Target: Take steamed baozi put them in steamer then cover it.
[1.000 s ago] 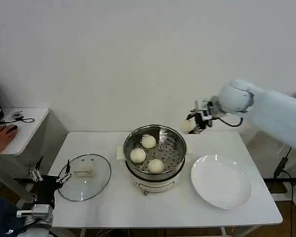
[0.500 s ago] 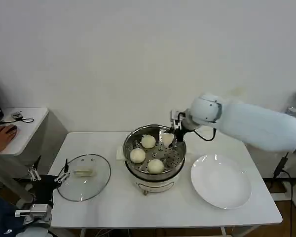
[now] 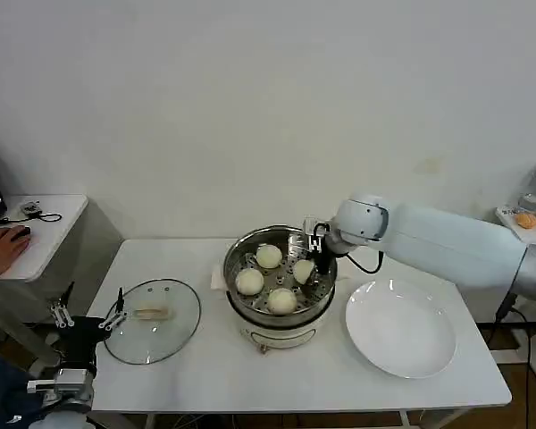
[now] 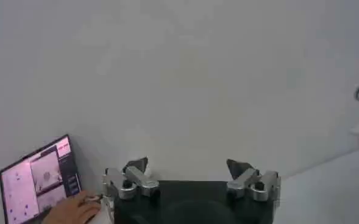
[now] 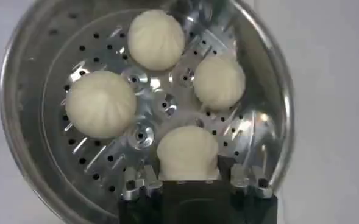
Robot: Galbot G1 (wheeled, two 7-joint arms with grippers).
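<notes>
The steamer [image 3: 235, 299] stands mid-table, a shiny steel pot on a white base with a perforated tray [image 5: 106, 152]. Three steamed baozi [image 3: 268, 256] [image 3: 249, 281] [image 3: 282, 300] lie on the tray. A fourth baozi [image 3: 303, 271] [image 5: 188, 152] is low inside the pot on its right side, and my right gripper [image 3: 311, 257] [image 5: 188, 178] is opening around it. The cover [image 3: 174, 304], a clear glass lid with a whitish handle, lies flat on the table left of the pot. My left gripper [image 3: 89, 315] [image 4: 188, 167] hangs open and empty at the table's left front corner.
A white plate [image 3: 400, 329] sits bare to the right of the steamer. A small side table [image 3: 45, 237] stands at the far left, where a person's hand [image 3: 4, 243] rests on a mouse. A laptop screen [image 4: 39, 182] is lit beside that hand.
My right gripper carried the baozi from behind and right of the steamer leftward over the rim, then lowered it into the pot. The left arm barely moved.
</notes>
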